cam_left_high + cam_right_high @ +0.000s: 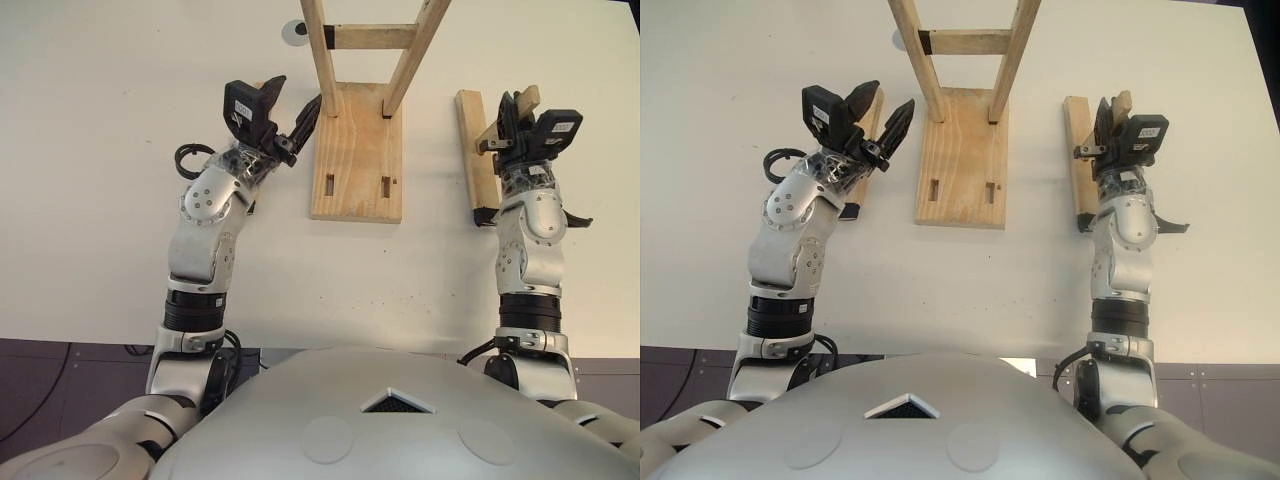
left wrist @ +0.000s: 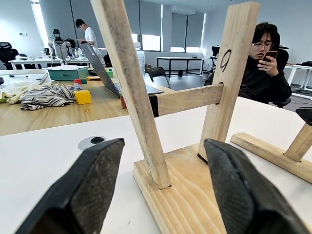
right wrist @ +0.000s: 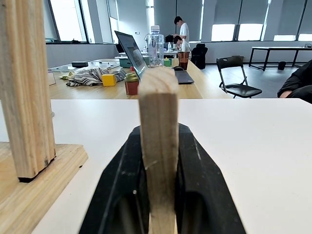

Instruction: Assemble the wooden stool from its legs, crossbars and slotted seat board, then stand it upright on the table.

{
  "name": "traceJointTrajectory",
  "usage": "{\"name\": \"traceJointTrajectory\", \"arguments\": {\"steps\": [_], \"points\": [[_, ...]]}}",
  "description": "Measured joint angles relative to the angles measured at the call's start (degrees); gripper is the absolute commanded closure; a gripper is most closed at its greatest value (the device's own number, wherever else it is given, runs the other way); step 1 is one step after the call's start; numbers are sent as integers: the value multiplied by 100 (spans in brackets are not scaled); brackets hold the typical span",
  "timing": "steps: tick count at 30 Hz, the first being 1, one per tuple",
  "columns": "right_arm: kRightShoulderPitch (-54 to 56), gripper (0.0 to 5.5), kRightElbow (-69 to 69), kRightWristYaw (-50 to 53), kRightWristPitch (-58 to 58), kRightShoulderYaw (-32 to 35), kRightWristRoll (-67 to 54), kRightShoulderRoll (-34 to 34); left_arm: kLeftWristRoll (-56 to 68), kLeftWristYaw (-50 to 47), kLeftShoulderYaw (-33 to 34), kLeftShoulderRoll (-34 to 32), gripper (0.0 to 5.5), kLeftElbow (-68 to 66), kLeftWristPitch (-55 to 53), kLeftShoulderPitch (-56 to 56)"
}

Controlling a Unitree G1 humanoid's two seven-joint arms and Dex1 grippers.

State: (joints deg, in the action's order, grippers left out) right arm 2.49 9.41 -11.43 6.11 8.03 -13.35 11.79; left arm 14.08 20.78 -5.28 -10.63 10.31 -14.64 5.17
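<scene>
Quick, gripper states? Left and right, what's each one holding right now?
Left gripper: open, holding nothing.
Right gripper: shut on a wooden crossbar.

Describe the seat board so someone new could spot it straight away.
At the middle of the white table lies a flat wooden seat board. Unlike the narrow piece in the right tool, it carries two joined upright legs and two empty slots.

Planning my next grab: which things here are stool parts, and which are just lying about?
Job: seat board; two legs with crossbar standing in it; wooden piece in the right gripper; long piece on the table by it.
Lying about: laptop, striped cloth, yellow block, bottle on the desk behind.
</scene>
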Motion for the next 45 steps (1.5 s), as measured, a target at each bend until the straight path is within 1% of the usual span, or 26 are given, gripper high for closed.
{"name": "traceJointTrajectory", "arguments": {"steps": [11,12,13,15,16,19,21,25,28,29,33,36,37,41,43,45], "points": [[-45,510,150,-285,328,50,-99,1,-2,-14,49,9,252,-85,2,114],[-58,481,108,-293,319,20,-47,16,-3,-17,51,16,252,-90,3,120],[-55,463,-33,-337,222,-7,-18,50,-5,-21,52,22,252,-94,6,123],[-267,427,-102,-435,-323,-85,-4,62,-10,-30,61,25,252,-106,14,128],[-312,409,-328,-499,-699,-103,-19,205,-33,-40,67,30,252,-119,16,131],[-214,363,-1192,-843,-1767,34,-168,979,-68,-60,71,41,252,-125,74,133],[-244,317,-1481,-1028,-2523,108,-311,1343,-130,-84,69,53,252,-125,122,133],[-731,254,-1954,-1085,-4049,146,-519,1602,-171,-109,73,96,252,-159,185,122],[-930,189,-2347,-1009,-4554,52,-503,1593,-178,-138,76,146,252,-171,196,105],[-981,177,-2459,-950,-4746,1,-477,1595,-179,-141,87,145,252,-171,196,91],[-1112,177,-2644,-856,-5082,-109,-405,1595,-182,-144,103,144,252,-171,196,76],[-1114,230,-2722,-822,-5140,-184,-254,1604,-183,-144,103,144,252,-171,196,76],[-1112,257,-2728,-820,-5140,-195,-237,1604,-184,-144,104,144,252,-172,196,76],[-1085,318,-2772,-819,-5207,-243,-184,1611,-184,-155,110,147,252,-176,196,76],[-1039,344,-2804,-825,-5365,-222,-228,1598,-177,-178,131,157,252,-177,187,76],[-973,345,-2782,-820,-5514,-125,-301,1568,-157,-209,195,165,252,-178,159,78]]}}
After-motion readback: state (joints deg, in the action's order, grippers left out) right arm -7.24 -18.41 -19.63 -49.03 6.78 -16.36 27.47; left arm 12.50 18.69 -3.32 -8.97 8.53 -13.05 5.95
